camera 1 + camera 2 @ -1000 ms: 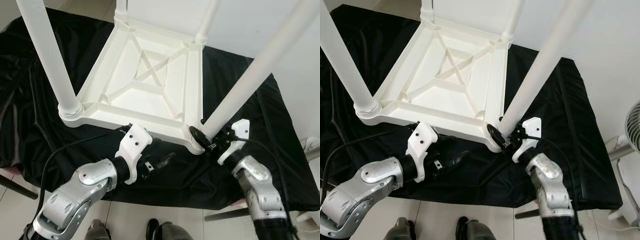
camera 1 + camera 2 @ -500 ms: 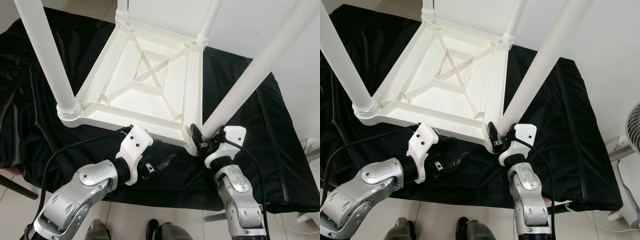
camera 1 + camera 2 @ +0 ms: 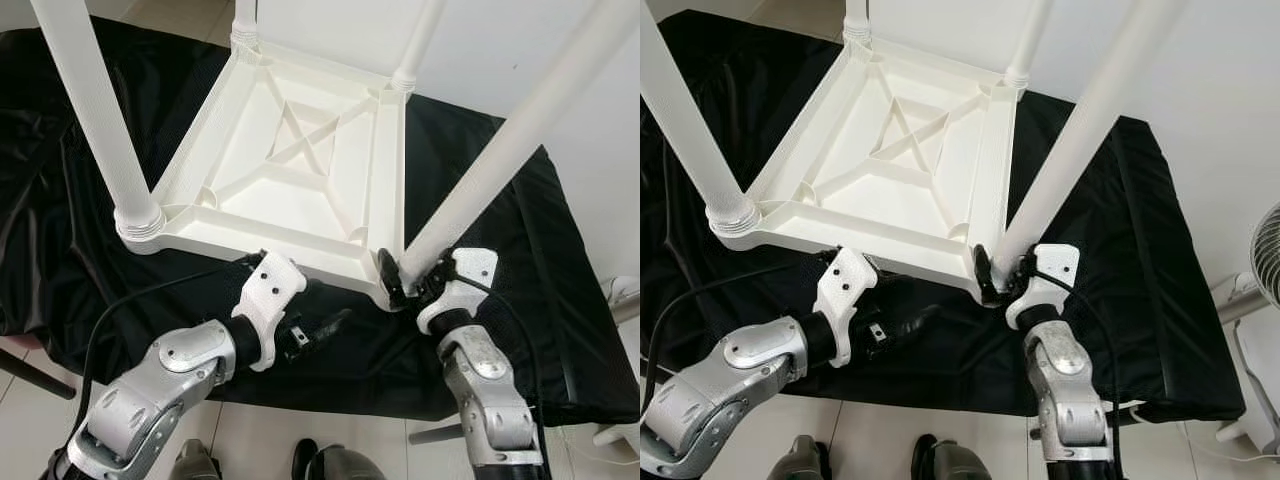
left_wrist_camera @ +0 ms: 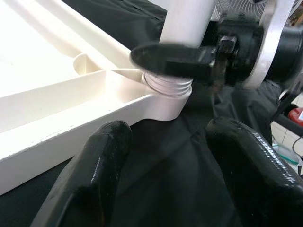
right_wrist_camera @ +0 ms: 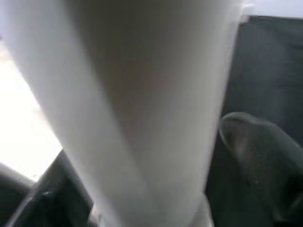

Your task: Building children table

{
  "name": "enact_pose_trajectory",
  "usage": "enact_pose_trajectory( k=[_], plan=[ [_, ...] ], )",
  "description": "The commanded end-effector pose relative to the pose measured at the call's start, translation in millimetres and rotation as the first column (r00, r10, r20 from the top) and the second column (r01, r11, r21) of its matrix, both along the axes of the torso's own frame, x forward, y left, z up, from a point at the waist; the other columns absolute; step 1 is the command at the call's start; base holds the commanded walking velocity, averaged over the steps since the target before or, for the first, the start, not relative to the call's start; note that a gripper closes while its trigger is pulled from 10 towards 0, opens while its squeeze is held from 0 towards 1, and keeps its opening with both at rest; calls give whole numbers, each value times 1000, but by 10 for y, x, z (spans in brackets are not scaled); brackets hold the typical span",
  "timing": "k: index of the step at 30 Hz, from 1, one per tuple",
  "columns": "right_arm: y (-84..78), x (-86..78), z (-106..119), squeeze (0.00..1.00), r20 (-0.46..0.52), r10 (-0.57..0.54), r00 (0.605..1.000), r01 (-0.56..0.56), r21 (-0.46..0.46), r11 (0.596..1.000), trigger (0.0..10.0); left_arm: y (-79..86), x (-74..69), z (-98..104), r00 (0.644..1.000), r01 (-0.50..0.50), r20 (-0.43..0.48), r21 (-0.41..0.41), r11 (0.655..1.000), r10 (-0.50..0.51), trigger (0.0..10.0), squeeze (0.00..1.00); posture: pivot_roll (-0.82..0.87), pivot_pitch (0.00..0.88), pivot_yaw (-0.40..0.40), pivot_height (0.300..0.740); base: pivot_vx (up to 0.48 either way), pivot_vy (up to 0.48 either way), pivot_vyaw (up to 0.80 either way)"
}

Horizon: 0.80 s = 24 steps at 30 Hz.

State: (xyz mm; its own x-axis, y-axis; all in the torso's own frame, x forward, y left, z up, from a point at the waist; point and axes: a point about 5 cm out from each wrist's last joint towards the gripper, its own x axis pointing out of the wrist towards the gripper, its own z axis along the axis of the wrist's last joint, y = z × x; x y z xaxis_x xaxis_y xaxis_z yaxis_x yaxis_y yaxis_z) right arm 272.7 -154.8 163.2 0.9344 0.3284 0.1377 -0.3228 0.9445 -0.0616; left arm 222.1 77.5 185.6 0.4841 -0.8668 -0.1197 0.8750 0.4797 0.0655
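now upturned white table [image 3: 300, 180] on black cloth [image 3: 520, 300], right gripper [image 3: 405, 283] jaws open around near leg [image 3: 480, 190], left gripper [image 3: 325, 325] jaws spread

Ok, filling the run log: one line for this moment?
step: leg fitting | right end effector: open around near-right table leg base | left end effector: open, idle | tabletop: upside down

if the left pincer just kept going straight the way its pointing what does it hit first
Probably the right pincer, open around the leg at the table corner. The left pincer is open, low over the black cloth, aimed at that corner; depth is unclear, so it might brush the cloth first.
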Motion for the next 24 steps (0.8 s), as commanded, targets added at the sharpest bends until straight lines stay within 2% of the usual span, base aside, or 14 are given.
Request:
enact_pose_trajectory(
  k=[1, 2, 3, 7, 9, 11, 13, 16, 17, 18, 19, 24],
  plan=[
    [-62, -6, 4, 1000, -22, 149, 989, -150, -34, 988, 10000, -33, -46, -27, 1000, 27, -11, 0, 1000, -27, 10000, 0, 121, 176, -163, 740, 0, 0, 0],
    [-62, -6, 4, 1000, -22, 149, 989, -150, -34, 988, 10000, -33, -46, -27, 1000, 27, -11, 0, 1000, -27, 10000, 0, 121, 176, -163, 740, 0, 0, 0],
    [-120, 12, 24, 0, -34, 209, 977, -211, -62, 976, 10000, -32, -44, -26, 1000, 26, -11, 0, 1000, -26, 10000, 0, 120, 179, -162, 740, 0, 0, 0],
    [-207, 44, 54, 0, -48, 266, 963, -269, -95, 958, 10000, -27, -34, -20, 1000, 24, -10, 0, 1000, -24, 10000, 0, 122, 182, -157, 740, 0, 0, 0],
    [-265, 73, 68, 0, -54, 338, 940, -342, -132, 930, 10000, -12, -25, -12, 1000, 19, -7, 1, 1000, -19, 10000, 0, 126, 183, -150, 740, 0, 0, 0],
    [-265, 73, 68, 0, -54, 338, 940, -342, -132, 930, 10000, -12, -25, -12, 1000, 19, -7, 1, 1000, -19, 10000, 0, 126, 183, -150, 740, 0, 0, 0],
    [-288, 110, 45, 0, -67, 388, 919, -394, -170, 903, 10000, -1, -18, -5, 1000, 14, -6, 1, 1000, -14, 10000, 0, 129, 185, -145, 740, 0, 0, 0],
    [-291, 152, 24, 0, -72, 402, 913, -409, -188, 893, 10000, 4, -17, -2, 1000, 12, -5, 2, 1000, -12, 10000, 0, 133, 186, -144, 740, 0, 0, 0],
    [-295, 194, 5, 0, -73, 419, 905, -425, -192, 884, 3451, 9, -14, 0, 1000, 11, -4, 3, 1000, -11, 10000, 0, 132, 186, -141, 740, 0, 0, 0],
    [-295, 194, 5, 0, -73, 419, 905, -425, -192, 884, 3451, 9, -14, 0, 1000, 11, -4, 3, 1000, -11, 10000, 0, 132, 186, -141, 740, 0, 0, 0],
    [-295, 228, -12, 0, -73, 438, 896, -444, -191, 876, 0, 14, -9, 4, 1000, 9, -3, 4, 1000, -9, 10000, 0, 136, 188, -140, 740, 0, 0, 0],
    [-299, 265, -37, 0, -80, 463, 883, -470, -183, 864, 0, 19, -6, 11, 1000, 7, -1, 6, 1000, -7, 10000, 0, 139, 190, -140, 740, 0, 0, 0]
  ],
)
